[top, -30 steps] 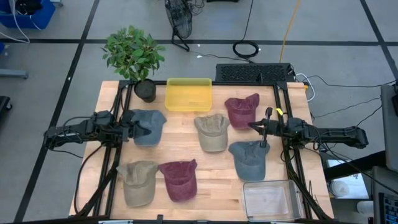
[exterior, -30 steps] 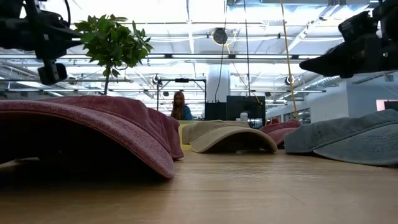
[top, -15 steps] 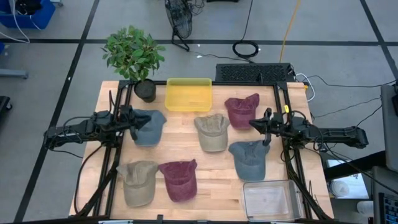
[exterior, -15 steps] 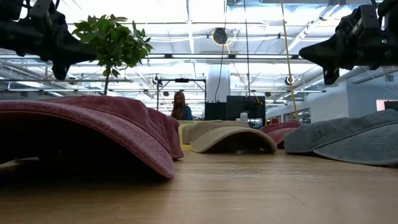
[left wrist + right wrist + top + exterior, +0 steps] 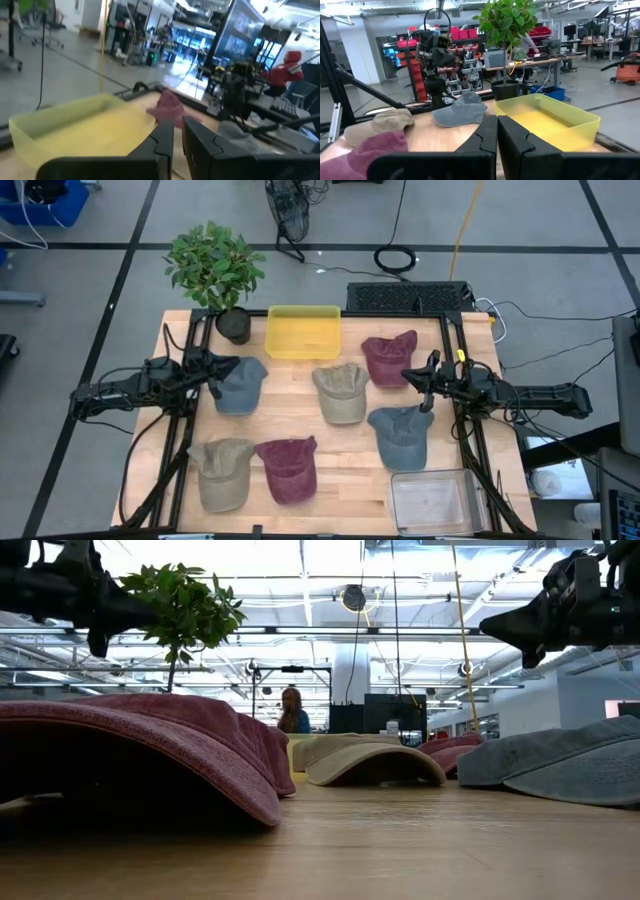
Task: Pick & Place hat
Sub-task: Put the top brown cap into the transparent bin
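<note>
Six caps lie crown up on the wooden table: a blue-grey cap (image 5: 240, 384) at the left, a tan cap (image 5: 340, 392) in the middle, a maroon cap (image 5: 388, 358), a second blue-grey cap (image 5: 402, 436), and a tan cap (image 5: 222, 473) and a maroon cap (image 5: 288, 469) near the front edge. My left gripper (image 5: 232, 362) hovers shut and level over the left blue-grey cap's far edge. My right gripper (image 5: 405, 376) hovers shut and level just right of the far maroon cap. Neither touches a cap.
A yellow bin (image 5: 303, 331) sits at the table's far edge, beside a potted plant (image 5: 215, 270) at the far left corner. A clear bin (image 5: 432, 500) stands at the near right corner. Bare wood shows between the caps. A person (image 5: 291, 712) is in the room beyond.
Both grippers have turned and have risen a little. The left gripper has reached toward the table's far edge, over the blue-grey cap. The right gripper has barely moved sideways. No cap has moved.
</note>
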